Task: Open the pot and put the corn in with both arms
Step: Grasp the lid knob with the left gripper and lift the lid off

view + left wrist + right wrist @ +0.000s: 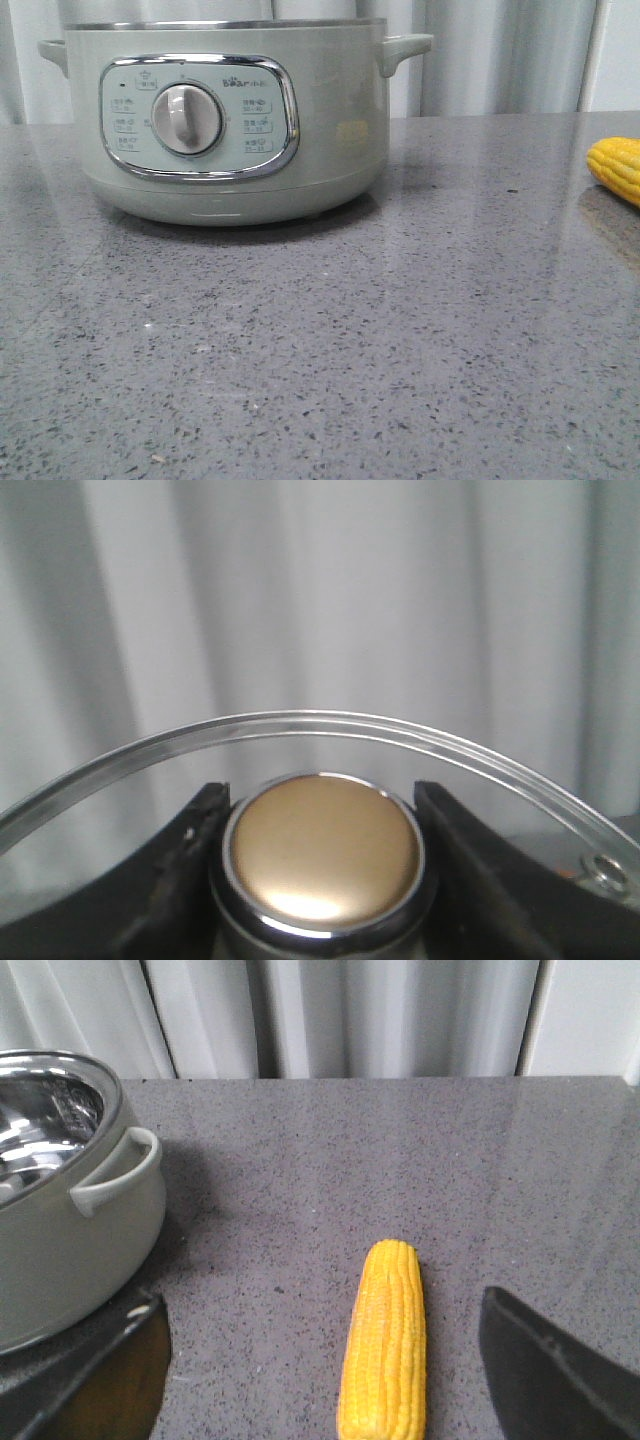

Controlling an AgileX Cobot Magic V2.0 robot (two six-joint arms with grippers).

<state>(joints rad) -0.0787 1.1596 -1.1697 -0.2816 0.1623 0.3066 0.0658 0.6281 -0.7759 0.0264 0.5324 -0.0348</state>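
Note:
The pale green pot stands at the left of the table, its dial facing me. In the right wrist view the pot has no lid on and its steel inside shows. My left gripper is shut on the gold knob of the glass lid and holds the lid up in front of the curtain. The yellow corn lies on the table at the far right. My right gripper is open well above the table, with nothing between its fingers. Neither gripper shows in the front view.
A grey speckled stone table stretches in front of the pot. A pale curtain hangs behind the table. The pot's side handle sticks out toward the corn.

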